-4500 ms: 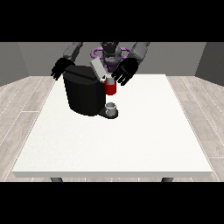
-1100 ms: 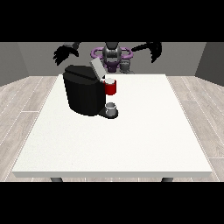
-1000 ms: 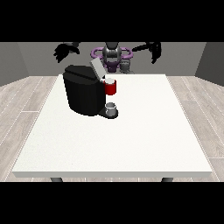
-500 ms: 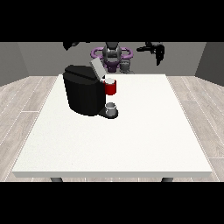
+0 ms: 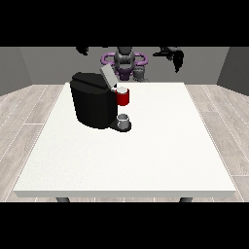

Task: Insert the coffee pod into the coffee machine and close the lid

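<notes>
At the far left of the scene we see the hand at the view's left (image 5: 82, 49), raised high above the rear of the table and cut off by the upper edge of the view; only a small dark part of it shows, and we cannot tell how its fingers lie. It touches nothing.

Below and slightly to the right stands one coffee machine (image 5: 95, 100), a black body on the left half of the white table (image 5: 146, 160). Its single lid (image 5: 108, 76), a pale grey flap, is tilted up and back at the machine's top right, so the lid is open. Just beside the lid's lower end we see one red part of the brew head (image 5: 123, 97) with a pale ring on top of it; whether that ring is the coffee pod we cannot tell, and we see no separate pod anywhere on the table. Directly beneath the red part sits one small grey cup (image 5: 124, 119) on the machine's dark base.

Behind the table's far edge, in the middle of the view, we see the robot's torso (image 5: 125, 63), grey with purple rings at the shoulders.

At the right we see the hand at the view's right (image 5: 176, 57), held in the air well apart from the machine. Its fingers hang downwards, relaxed and uncurled, and they hold nothing.

We count two hands, one machine, one lid, one cup and one table.
</notes>
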Tool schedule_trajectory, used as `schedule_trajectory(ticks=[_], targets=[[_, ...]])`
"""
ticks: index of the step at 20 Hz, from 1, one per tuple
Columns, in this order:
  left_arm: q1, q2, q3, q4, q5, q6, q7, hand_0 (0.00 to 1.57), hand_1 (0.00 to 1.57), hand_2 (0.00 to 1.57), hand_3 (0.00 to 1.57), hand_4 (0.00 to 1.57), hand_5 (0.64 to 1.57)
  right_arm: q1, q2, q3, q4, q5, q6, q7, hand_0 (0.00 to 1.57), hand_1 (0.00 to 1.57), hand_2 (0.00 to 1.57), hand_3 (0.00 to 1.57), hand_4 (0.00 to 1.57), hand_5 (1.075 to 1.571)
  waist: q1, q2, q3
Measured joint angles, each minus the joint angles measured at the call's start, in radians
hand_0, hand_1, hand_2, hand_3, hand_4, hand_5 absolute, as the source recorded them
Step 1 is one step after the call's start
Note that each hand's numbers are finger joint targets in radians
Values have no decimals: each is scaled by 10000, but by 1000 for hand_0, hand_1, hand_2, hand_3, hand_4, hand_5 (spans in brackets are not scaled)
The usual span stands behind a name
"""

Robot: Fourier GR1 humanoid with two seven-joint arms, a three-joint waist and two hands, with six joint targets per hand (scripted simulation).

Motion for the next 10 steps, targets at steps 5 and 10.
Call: schedule_trajectory(ticks=[5, 10], targets=[[430, -131, -167, -1124, 484, 68, 564, 0, 0, 0, 0, 0, 1571, -320, 148, 66, 359, 90, 153, -192, 0, 0, 0, 0, 0, 1571, 129, 474, 4], [906, -132, -624, -2213, 744, 308, 884, 0, 0, 0, 0, 0, 1571, -1027, 147, -276, 1015, -84, 251, -166, 0, 0, 0, 0, 0, 1571, 194, 978, 2]])
